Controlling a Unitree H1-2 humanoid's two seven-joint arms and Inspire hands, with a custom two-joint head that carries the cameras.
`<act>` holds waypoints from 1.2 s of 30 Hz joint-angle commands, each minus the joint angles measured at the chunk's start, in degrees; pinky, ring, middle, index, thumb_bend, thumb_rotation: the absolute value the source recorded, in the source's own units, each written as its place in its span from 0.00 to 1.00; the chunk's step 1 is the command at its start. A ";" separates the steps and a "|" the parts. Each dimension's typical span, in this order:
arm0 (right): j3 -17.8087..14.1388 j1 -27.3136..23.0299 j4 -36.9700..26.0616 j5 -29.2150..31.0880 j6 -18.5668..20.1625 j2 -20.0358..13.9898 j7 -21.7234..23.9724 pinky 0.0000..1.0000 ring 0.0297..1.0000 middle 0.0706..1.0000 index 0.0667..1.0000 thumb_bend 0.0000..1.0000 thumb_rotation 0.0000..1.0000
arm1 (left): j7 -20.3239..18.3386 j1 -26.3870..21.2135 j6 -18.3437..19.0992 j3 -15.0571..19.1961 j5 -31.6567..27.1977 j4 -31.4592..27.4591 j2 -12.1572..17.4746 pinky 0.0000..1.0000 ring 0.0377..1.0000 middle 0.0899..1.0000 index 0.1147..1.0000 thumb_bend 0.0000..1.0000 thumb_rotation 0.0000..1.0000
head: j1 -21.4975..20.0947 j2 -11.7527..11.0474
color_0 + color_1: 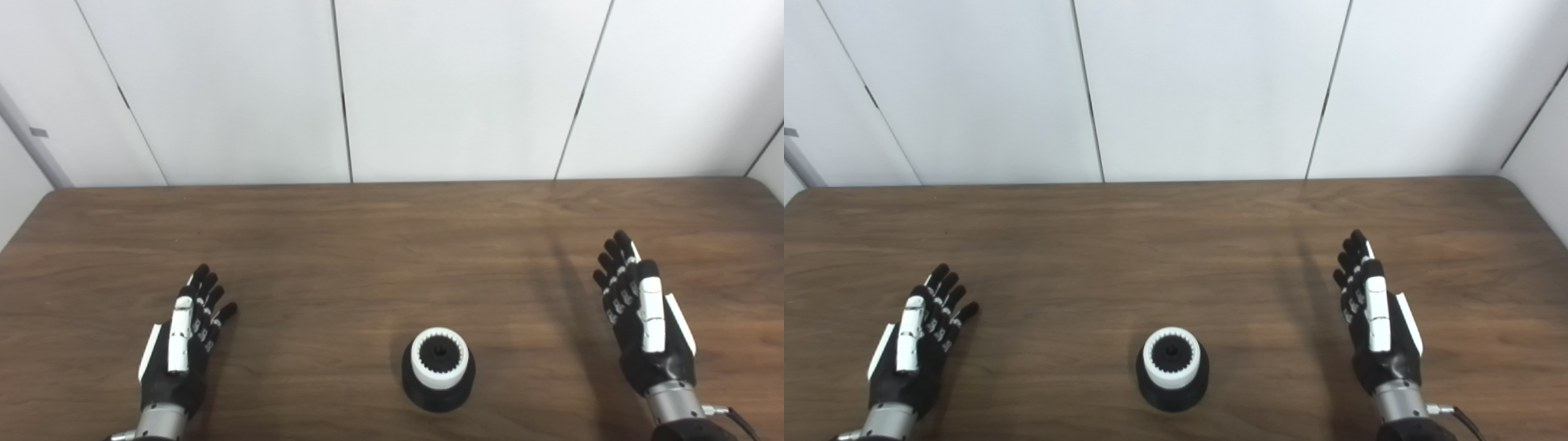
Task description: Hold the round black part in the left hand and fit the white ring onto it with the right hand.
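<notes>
White ring (440, 358) already sits on the round black part (438, 392), near the table's (367, 245) front edge. Left hand (184, 343) and right hand (643, 318) rest well apart from it, fingers spread, holding nothing. Fitting looks done; only checking remains.

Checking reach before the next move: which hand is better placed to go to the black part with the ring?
Right, marginally. The round black part, white ring already seated on it, stands upright between both open hands. The left hand sits level with it; the right hand lies slightly farther back but nearer to it. Neither touches it.
</notes>
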 commanded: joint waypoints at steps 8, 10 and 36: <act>-0.25 3.06 -3.44 0.14 2.92 -0.91 -0.10 1.00 1.00 1.00 1.00 0.53 1.00 | 1.10 -0.02 -1.66 0.22 2.06 -1.20 0.25 0.99 0.98 0.98 0.97 0.48 0.98 | 0.02 1.38; -0.33 3.13 -3.86 0.21 3.43 -0.97 -0.05 1.00 1.00 1.00 1.00 0.52 1.00 | 1.33 0.00 -1.53 0.25 2.07 -1.47 0.17 0.99 0.98 0.98 0.96 0.49 0.97 | -0.02 1.81; -2.08 1.82 -4.70 0.21 5.25 -1.83 0.14 1.00 1.00 1.00 1.00 0.54 1.00 | 4.23 -0.54 -1.12 -0.42 4.87 -3.08 -1.14 0.92 0.92 0.92 0.90 0.50 0.92 | 0.93 4.79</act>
